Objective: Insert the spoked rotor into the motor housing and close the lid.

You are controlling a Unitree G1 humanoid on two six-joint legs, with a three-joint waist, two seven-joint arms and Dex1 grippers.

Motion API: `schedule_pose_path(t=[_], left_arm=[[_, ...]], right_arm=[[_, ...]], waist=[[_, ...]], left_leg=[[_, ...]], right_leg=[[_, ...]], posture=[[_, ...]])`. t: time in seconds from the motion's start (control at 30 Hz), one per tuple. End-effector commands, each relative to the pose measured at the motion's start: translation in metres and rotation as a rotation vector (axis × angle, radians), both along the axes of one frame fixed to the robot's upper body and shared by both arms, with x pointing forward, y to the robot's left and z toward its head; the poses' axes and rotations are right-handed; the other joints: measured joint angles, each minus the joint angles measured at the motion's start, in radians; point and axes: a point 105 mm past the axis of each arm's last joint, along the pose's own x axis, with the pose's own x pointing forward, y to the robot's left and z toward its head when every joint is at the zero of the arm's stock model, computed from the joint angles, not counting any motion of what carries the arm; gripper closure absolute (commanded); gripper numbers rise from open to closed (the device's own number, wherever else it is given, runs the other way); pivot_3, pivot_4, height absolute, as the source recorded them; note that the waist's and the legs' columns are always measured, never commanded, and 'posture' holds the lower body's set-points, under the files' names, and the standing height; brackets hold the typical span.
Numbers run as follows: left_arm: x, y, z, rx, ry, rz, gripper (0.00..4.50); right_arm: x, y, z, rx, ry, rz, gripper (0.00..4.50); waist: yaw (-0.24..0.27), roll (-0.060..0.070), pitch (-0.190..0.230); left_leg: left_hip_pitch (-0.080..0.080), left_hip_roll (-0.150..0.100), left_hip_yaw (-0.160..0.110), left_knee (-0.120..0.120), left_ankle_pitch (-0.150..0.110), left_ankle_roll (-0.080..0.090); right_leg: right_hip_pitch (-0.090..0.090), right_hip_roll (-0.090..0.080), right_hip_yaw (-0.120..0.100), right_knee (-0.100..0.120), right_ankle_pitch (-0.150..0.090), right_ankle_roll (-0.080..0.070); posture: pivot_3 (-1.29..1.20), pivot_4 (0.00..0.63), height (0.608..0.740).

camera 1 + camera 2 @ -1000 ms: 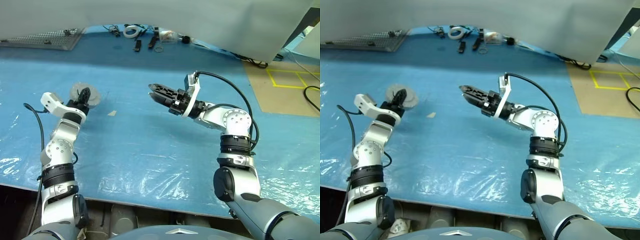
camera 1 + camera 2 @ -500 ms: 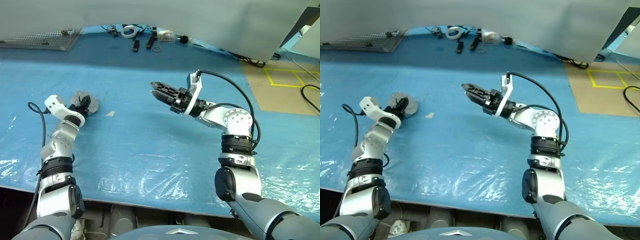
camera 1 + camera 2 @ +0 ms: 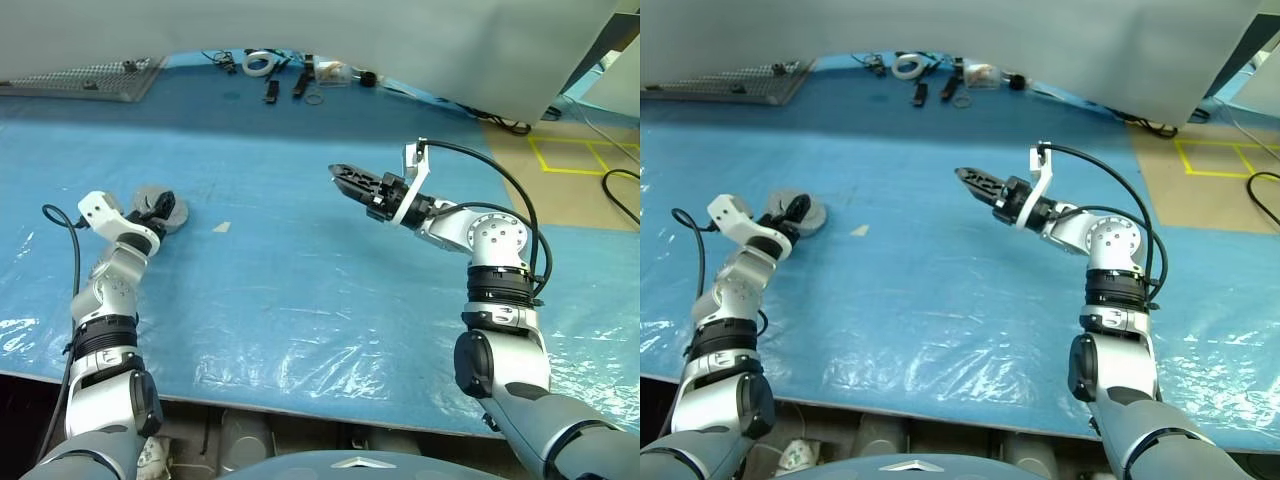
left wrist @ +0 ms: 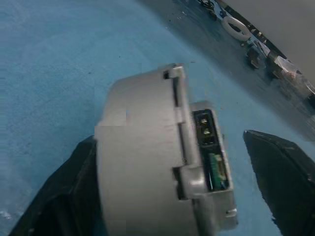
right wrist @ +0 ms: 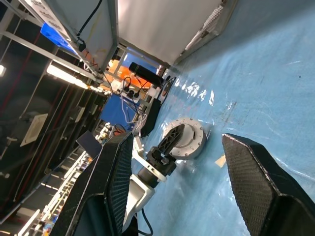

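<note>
Now, at the left of the head views, the left end effector has its two black fingers spread around the short round silver-grey motor housing, which lies on the blue plastic-covered surface. In the left wrist view one finger lies close against the drum wall, the other stands well apart, so the drum looks let go rather than gripped. It appears closed, the flat grey lid seemingly seated, with no copper windings or dark spoked rotor to be seen. If the step is releasing the closed unit, the hand should pull straight back along its fingers, so the near finger does not drag or tip the drum. A small pale scrap lies just beside, toward centre. Right of centre, the right end effector hovers above the surface, fingers parted and empty. Small tools and a white ring sit at the upper edge.
</note>
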Motion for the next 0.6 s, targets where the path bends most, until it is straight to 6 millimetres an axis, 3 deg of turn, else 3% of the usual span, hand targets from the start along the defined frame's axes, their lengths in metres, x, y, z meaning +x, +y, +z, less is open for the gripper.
schedule_pose_path(t=[0.03,0.2,0.33,0.5,0.6], left_arm=[[-0.002,0.008,0.023,0.046,-0.068,0.009,0.02],[-0.015,0.019,0.03,0.147,-0.052,-0.023,0.02],[-0.036,0.028,0.051,0.278,-0.049,-0.164,0.02],[-0.068,0.021,0.077,0.426,-0.057,-0.432,0.02],[-0.075,0.017,0.095,0.485,-0.086,-0.515,0.02]], right_arm=[[-0.003,0.002,0.006,0.012,-0.036,0.013,1.48],[-0.005,0.003,0.005,0.007,-0.038,0.02,1.48],[-0.008,0.003,0.003,-0.004,-0.043,0.033,1.48],[-0.019,0.008,-0.001,-0.063,-0.091,0.089,1.48],[-0.027,0.01,-0.002,-0.126,-0.168,0.132,1.48]], waist=[[0.001,0.0,0.0],[-0.001,0.0,0.0],[-0.004,0.0,0.0],[0.001,0.001,0.0],[0.004,0.001,0.001]], left_leg=[[0.0,0.0,0.0,0.0,0.0,0.0],[0.0,0.0,0.0,0.0,0.0,0.0],[0.0,0.001,0.0,0.0,0.0,0.0],[0.001,0.0,0.0,0.0,0.0,0.0],[0.001,0.0,0.0,0.0,0.0,0.0]], right_leg=[[0.0,0.0,0.0,0.0,0.0,0.0],[0.0,0.0,0.0,0.0,0.0,0.0],[0.0,0.0,0.0,0.0,0.0,0.0],[-0.001,0.0,0.0,-0.001,0.0,0.0],[0.0,-0.001,0.0,0.0,0.0,0.0]], posture=[[0.0,0.15,0.74],[0.0,0.15,0.74],[0.0,0.15,0.74],[0.0,0.15,0.74],[0.0,0.15,0.74]])
